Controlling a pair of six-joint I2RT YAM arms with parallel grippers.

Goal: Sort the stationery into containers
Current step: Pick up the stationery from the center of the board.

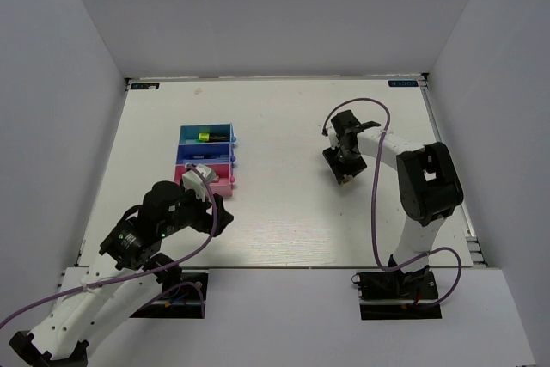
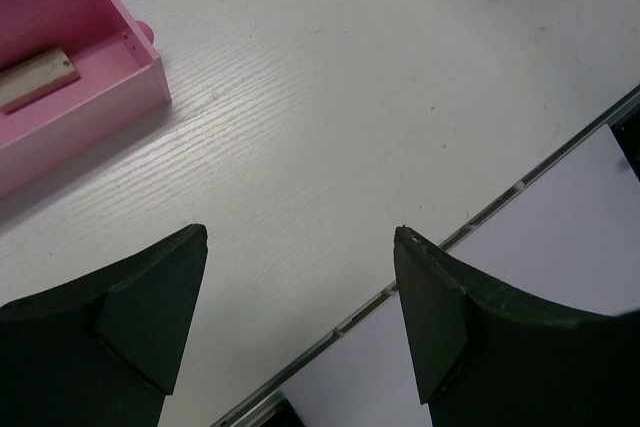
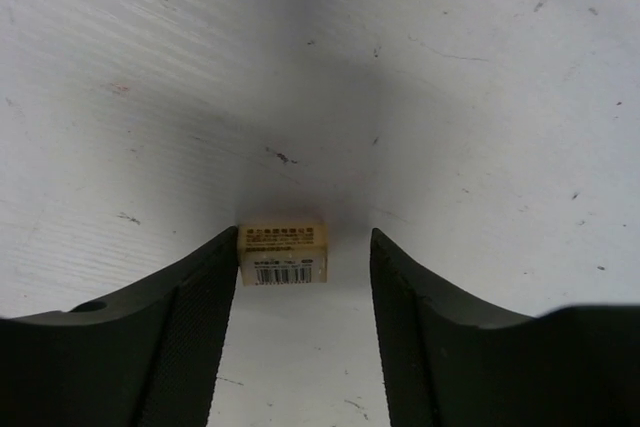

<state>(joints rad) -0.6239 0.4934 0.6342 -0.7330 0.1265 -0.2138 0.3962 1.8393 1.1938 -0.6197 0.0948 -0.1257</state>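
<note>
Three trays stand in a column at the left: light blue (image 1: 206, 132), dark blue (image 1: 204, 154) and pink (image 1: 218, 183). A highlighter with a green-yellow end (image 1: 204, 136) lies in the light blue tray. The pink tray (image 2: 95, 112) holds a cream piece (image 2: 36, 78). My left gripper (image 2: 300, 239) is open and empty above bare table, just in front of the pink tray (image 1: 220, 212). My right gripper (image 3: 303, 239) is open, lowered to the table at centre right (image 1: 344, 174). A small cream eraser with a barcode (image 3: 284, 253) lies between its fingers, against the left finger, with a gap to the right one.
The white table (image 1: 284, 212) is walled in by white panels at the back and sides. Its near edge with a metal strip (image 2: 450, 237) runs close under my left gripper. Purple cables loop around both arms.
</note>
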